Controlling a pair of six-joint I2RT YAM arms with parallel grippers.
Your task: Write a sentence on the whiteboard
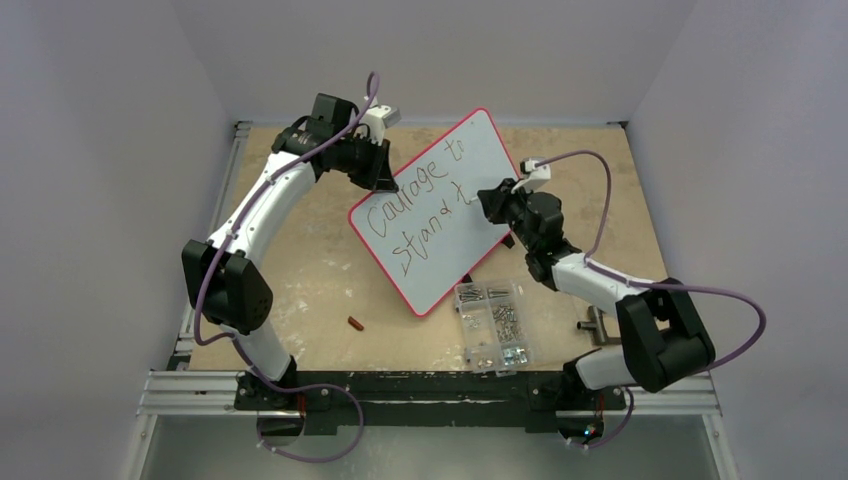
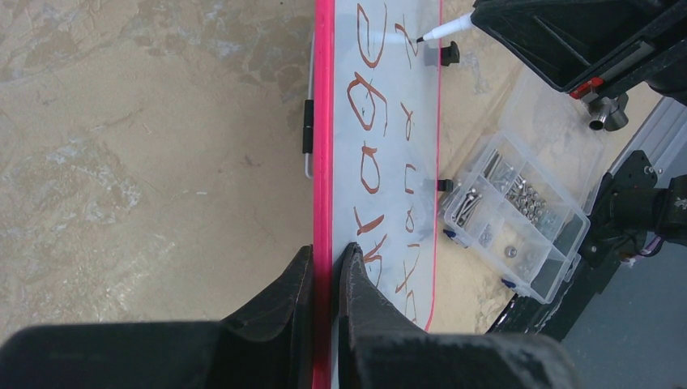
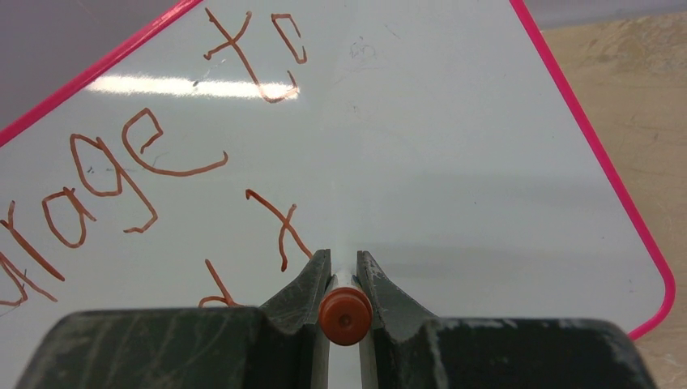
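Tan counter (image 1: 300, 280), seen from above, w/ two robot arms bolted at its near edge. The whiteboard (image 1: 440, 275) sits between the two grippers, tipped up at an angle, pink rim all round.

L gripper (image 2: 328, 253) is clamped on the board's rim, one finger on each face, steadying it. R gripper (image 3: 343, 255) is closed on a marker (image 3: 345, 318): orange end cap toward the wrist cam, white barrel running fwd between the fingers. From the L wrist view the tip is at the board surface; can't tell if it's touching.

The sentence (image 1: 415, 195), in red-brown ink, reads "Courage to" on the top line and "Stand t" on the second. Just ahead of the R gripper is that last "t". Beyond it the board is blank to the rim. Judged from the task: most of the writing is done, w/ the final word only begun, so probably a few more letters left.

Nearby: a clear compartment box (image 1: 463, 325) of screws lies behind and below the R gripper, just beside the board's lower edge and close to the R forearm. It could get nudged if that arm swings low. Nothing sits on the blank patch.

Small black clips (image 2: 446, 53) dot the board edge nearest the marker tip. A tiny red-brown piece (image 1: 355, 323), maybe a cap, lies well apart from the L gripper, toward the arm bases.
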